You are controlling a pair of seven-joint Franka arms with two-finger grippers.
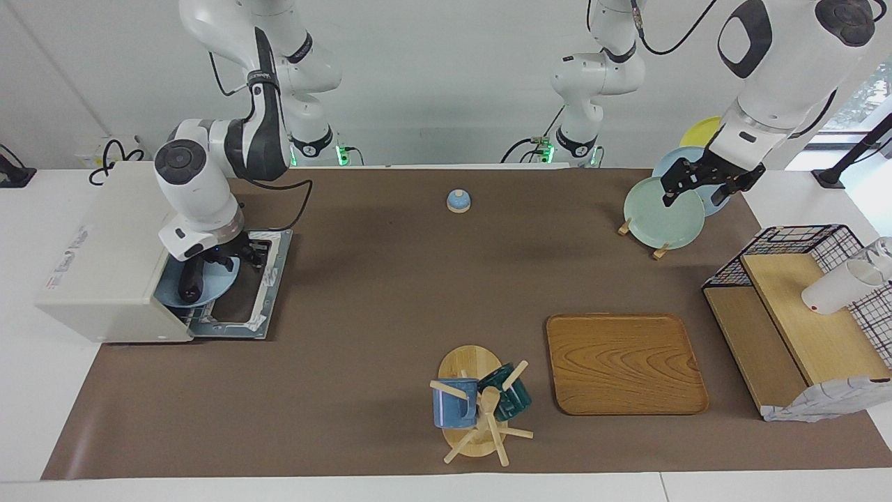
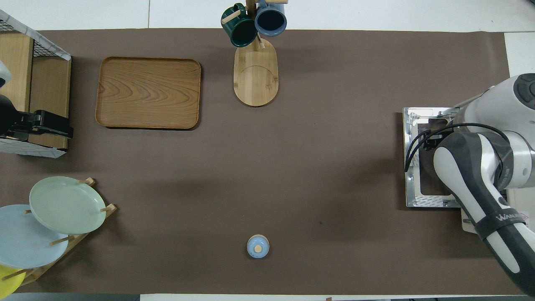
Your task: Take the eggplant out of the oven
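1. Eggplant point(image 1: 190, 281) lies dark and long on a pale blue plate point(image 1: 221, 284) at the oven's mouth, just over the dropped door point(image 1: 268, 275); the right gripper point(image 1: 221, 261) is at the plate's rim beside it, but whether its fingers pinch it or stand spread I cannot tell
2. Oven point(image 1: 111, 244) sits at the right arm's end of the table point(image 1: 362, 293), door already open, so opening is done; lifting the eggplant clear and setting it down looks left to do
3. Left gripper point(image 1: 704, 183) waits up by the wire shelf, fingers unreadable
4. Around: small blue lidded pot point(image 1: 458, 201), wooden tray point(image 1: 624, 362), mug tree point(image 1: 481, 408), wire shelf point(image 1: 801, 314). The door frame and plate rim crowd the way out
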